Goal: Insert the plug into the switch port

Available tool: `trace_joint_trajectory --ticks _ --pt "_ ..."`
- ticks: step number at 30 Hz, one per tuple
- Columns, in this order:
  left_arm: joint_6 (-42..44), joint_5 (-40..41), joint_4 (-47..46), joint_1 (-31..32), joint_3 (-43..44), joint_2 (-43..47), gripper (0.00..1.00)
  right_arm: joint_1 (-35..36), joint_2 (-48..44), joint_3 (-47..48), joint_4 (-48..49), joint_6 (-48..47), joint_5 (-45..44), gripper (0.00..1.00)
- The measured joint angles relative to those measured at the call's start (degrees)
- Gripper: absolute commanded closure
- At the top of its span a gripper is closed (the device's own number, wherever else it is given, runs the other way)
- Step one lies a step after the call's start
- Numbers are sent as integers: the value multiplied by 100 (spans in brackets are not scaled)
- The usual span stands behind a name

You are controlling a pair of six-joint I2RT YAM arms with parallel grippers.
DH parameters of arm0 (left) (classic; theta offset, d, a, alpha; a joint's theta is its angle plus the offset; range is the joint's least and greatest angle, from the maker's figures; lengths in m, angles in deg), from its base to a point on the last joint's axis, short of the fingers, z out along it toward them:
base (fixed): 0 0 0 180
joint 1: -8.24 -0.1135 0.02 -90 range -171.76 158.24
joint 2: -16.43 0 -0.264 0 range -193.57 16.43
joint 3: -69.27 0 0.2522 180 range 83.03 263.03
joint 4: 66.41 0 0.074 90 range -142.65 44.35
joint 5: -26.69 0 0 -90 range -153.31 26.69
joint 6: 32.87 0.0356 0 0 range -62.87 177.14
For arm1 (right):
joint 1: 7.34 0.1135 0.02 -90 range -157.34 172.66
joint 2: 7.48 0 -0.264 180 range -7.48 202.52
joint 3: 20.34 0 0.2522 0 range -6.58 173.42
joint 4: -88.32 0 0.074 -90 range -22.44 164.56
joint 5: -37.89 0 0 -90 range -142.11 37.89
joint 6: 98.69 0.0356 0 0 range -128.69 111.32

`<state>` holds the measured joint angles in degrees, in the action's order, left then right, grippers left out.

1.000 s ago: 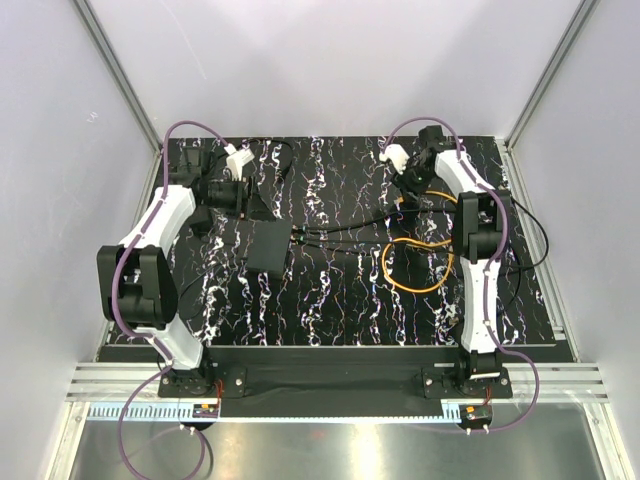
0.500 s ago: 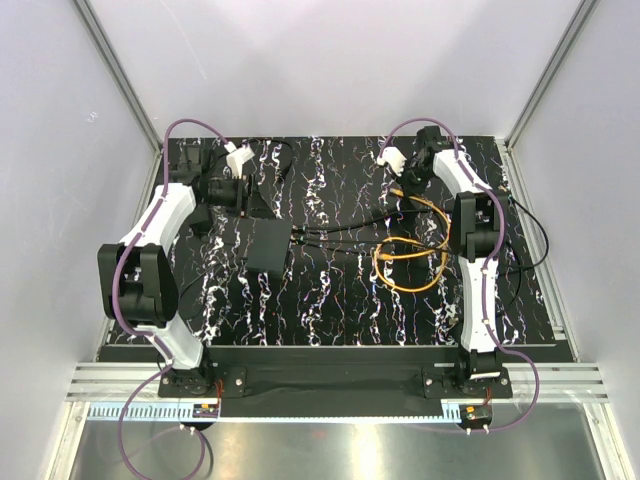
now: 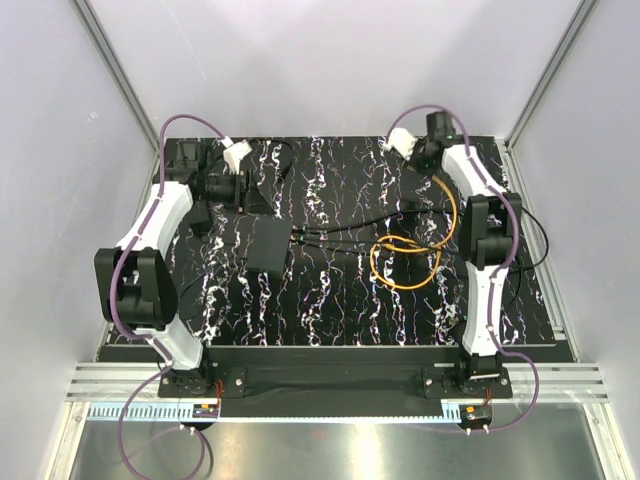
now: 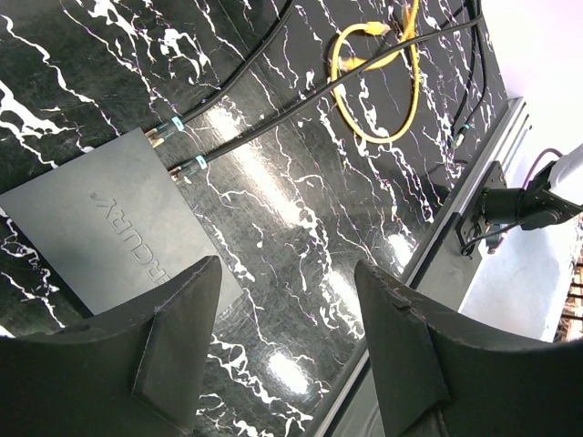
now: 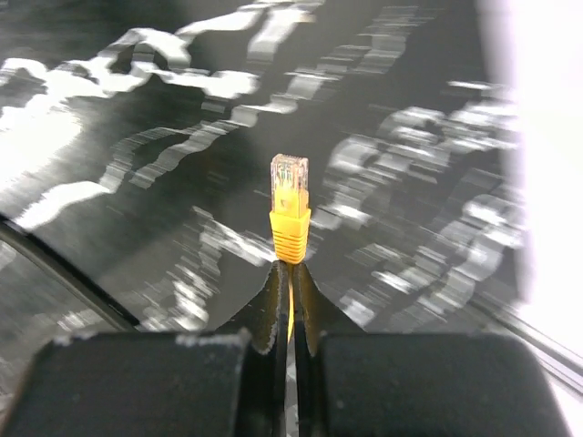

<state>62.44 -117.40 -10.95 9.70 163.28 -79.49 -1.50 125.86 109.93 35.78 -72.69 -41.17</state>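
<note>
Black marbled table (image 3: 330,300): at far left the left gripper (image 4: 287,300) hangs just beyond the switch (image 3: 267,247), jaws spread and empty, probably waiting to steady it. The orange cable (image 3: 405,265) rises from its coil at right to the right gripper (image 5: 290,273) at far right, which is pinched on it just behind the plug (image 5: 290,187) so the tip juts forward free for insertion. Plug and switch are well apart, and the port, presumably on the edge beside the black cables (image 4: 237,137), cannot be made out.
</note>
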Motion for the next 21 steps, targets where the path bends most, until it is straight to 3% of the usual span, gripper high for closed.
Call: trace_joint_trajectory --ticks 10,21 --pt "-164 105 -85 -4 2 625 34 -184 -1626 -63 879 -177 -413 100" --pt "-828 162 -636 -4 15 1086 35 -192 -2369 -28 1971 -160 -378 100"
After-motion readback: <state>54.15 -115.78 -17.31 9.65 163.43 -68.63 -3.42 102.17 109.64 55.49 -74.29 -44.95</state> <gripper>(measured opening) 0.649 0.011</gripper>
